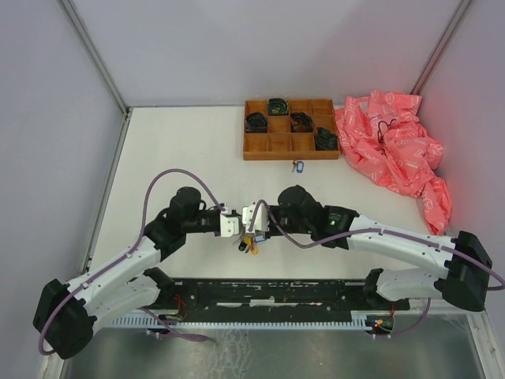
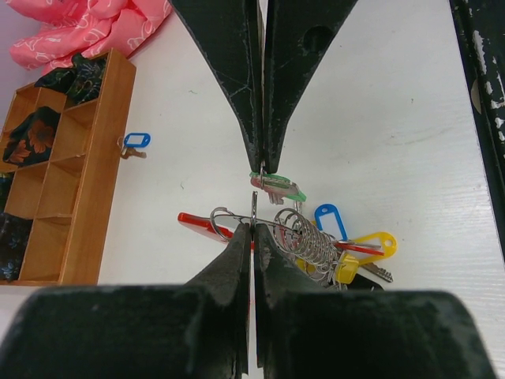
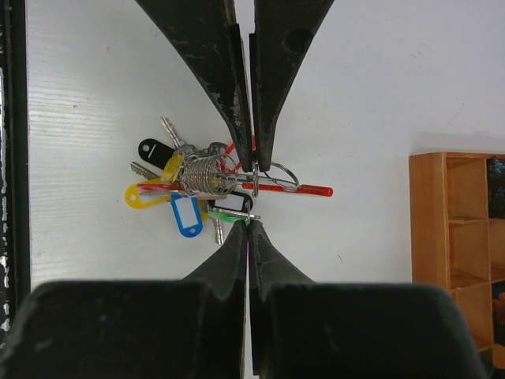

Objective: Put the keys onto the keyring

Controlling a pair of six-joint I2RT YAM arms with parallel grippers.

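My left gripper [image 2: 252, 227] is shut on the thin silvery keyring [image 2: 254, 207], seen edge-on. A straight red stick [image 2: 197, 223], a coil of wire rings [image 2: 312, 237] and blue [image 2: 330, 221] and yellow [image 2: 375, 245] tagged keys hang off it. Facing it tip to tip, my right gripper [image 3: 248, 223] is shut on a green-tagged key [image 3: 230, 215] right at the ring [image 3: 255, 183]. In the top view the two grippers [image 1: 233, 225] [image 1: 249, 217] meet mid-table over the key bunch [image 1: 251, 245]. A loose blue-tagged key [image 1: 297, 166] lies by the tray.
A brown wooden compartment tray [image 1: 288, 155] with dark coiled items stands at the back. A crumpled pink bag [image 1: 394, 146] lies to its right. A black rail [image 1: 268, 292] runs along the near edge between the arm bases.
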